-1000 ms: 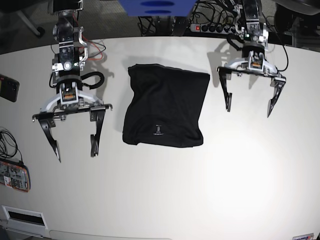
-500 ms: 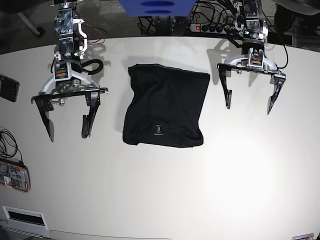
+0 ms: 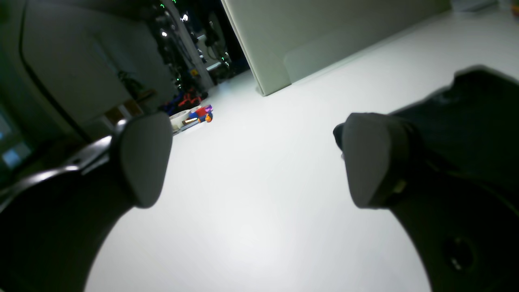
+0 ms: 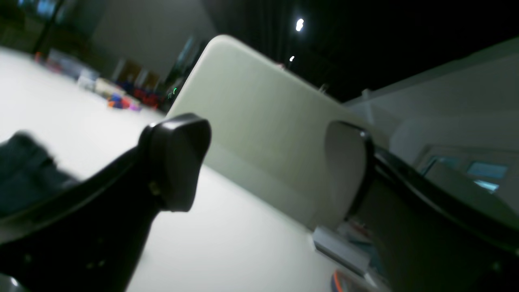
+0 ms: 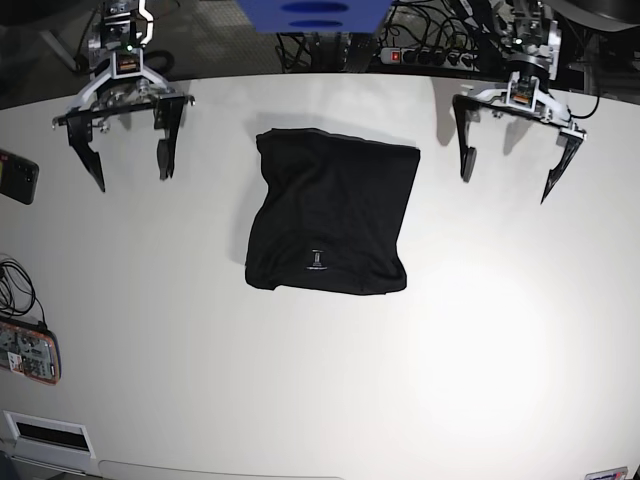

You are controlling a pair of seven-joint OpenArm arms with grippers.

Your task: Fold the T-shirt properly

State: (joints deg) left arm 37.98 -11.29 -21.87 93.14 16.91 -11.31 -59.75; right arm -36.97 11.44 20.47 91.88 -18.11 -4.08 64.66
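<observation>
- While folded into a compact, roughly rectangular packet, plain black short-sleeved cloth T-shirt (image 5: pixel 331 213) lying flat near centre of white tabletop (image 5: pixel 330 390), toward far edge.
- Tiny pale mark (image 5: pixel 316 261) facing up near packet's front edge.
- Left gripper (image 5: pixel 511 150), black with two long tapered fingers: raised at far edge of tabletop, on right of base view, jaws spread wide, nothing held; well apart from T-shirt.
- Left wrist view: pale finger pads (image 3: pixel 367 162) far apart over bare tabletop; dark cloth at right frame edge.
- Right gripper (image 5: pixel 125 155), same build: raised at far edge on base view's left, jaws apart, nothing held.
</observation>
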